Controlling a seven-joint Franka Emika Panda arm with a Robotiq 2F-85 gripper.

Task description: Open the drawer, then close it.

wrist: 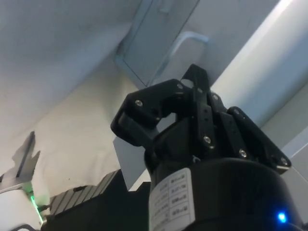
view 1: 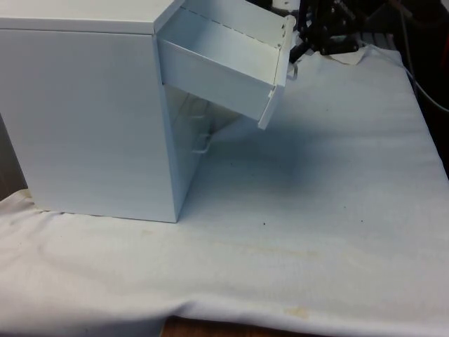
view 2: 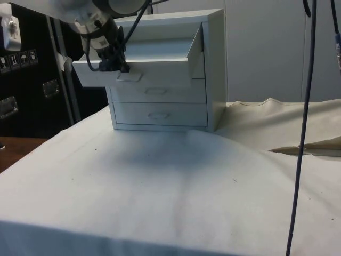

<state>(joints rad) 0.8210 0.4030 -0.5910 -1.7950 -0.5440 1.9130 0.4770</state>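
While top drawer (view 1: 224, 67) hangs open, claw (view 2: 114, 64) at its front, no legible writing

chest: chest of drawers (view 1: 88, 119) sits on the cloth-covered table (view 1: 316, 210), over at the front view's left
top drawer: top drawer (view 1: 224, 67) is pulled way out of the chest and sags down at its front end, sticking out toward the front view's right
lower drawers: two lower drawers (view 2: 159, 104) stacked under it, both pushed in flush
gripper: gripper (view 2: 113, 60) is right at the top drawer's front panel, just beside its handle (view 2: 129, 77); can't tell if it's touching
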